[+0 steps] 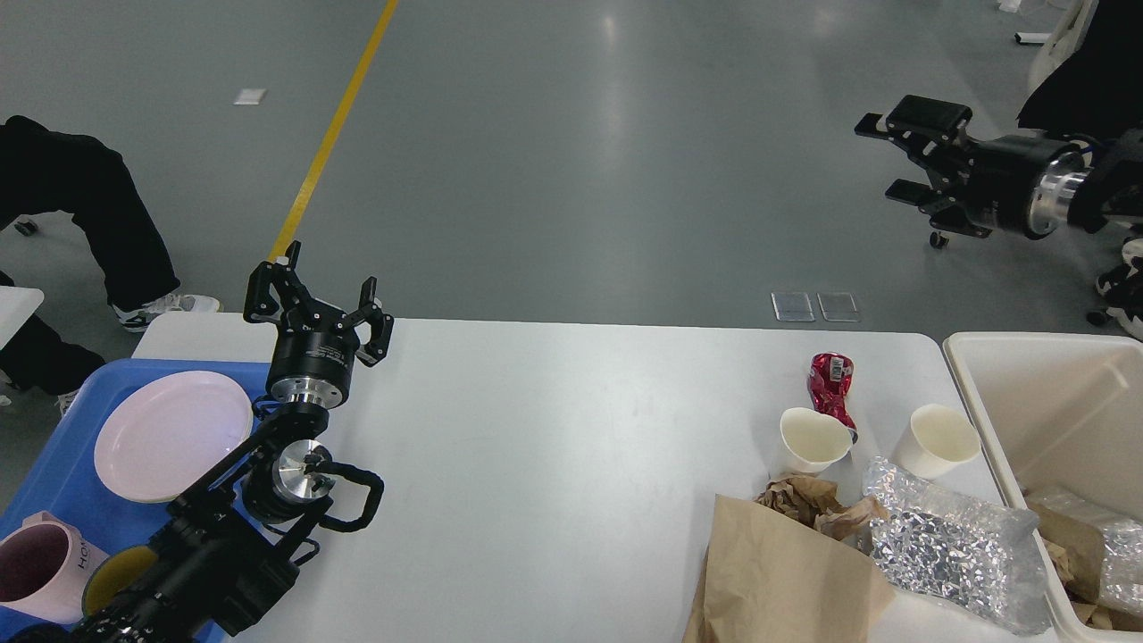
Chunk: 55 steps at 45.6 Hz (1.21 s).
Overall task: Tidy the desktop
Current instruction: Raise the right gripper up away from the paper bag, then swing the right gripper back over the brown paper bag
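White tabletop [571, 446] fills the lower view, bearing two paper cups [808, 439], a crushed red can [830, 379], brown paper [777, 572] and foil wrap [946, 545] at right. Left gripper [320, 299] hovers at its far-left edge, fingers spread, empty; right gripper [902, 152], raised off the tabletop, likewise parted and empty.

White desktop [571, 464]; blue tray [54, 482], lower left; pale pink plate [170, 435]; pink mug [36, 572]; red can [830, 384]; two cream cups [808, 439]; brown paper [777, 572]; silvery crinkled wrap [946, 554]; cream bin [1054, 420], right; grey floor, yellow line [335, 129]; black arms
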Each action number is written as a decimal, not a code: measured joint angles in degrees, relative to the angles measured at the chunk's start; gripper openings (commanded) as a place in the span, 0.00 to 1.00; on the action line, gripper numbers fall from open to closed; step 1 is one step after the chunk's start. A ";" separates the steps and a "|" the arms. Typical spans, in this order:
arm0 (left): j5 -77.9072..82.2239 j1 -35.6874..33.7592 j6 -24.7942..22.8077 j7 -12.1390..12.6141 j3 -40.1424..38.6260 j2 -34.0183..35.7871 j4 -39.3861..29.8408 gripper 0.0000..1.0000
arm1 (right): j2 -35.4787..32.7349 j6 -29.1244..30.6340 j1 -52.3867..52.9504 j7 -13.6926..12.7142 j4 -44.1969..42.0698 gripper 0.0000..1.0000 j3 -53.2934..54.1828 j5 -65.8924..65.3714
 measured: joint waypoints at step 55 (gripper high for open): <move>-0.01 0.09 0.00 -0.05 -0.01 -0.01 0.02 0.96 | 18.67 8.96 28.66 -13.80 41.67 1.00 -14.47 4.19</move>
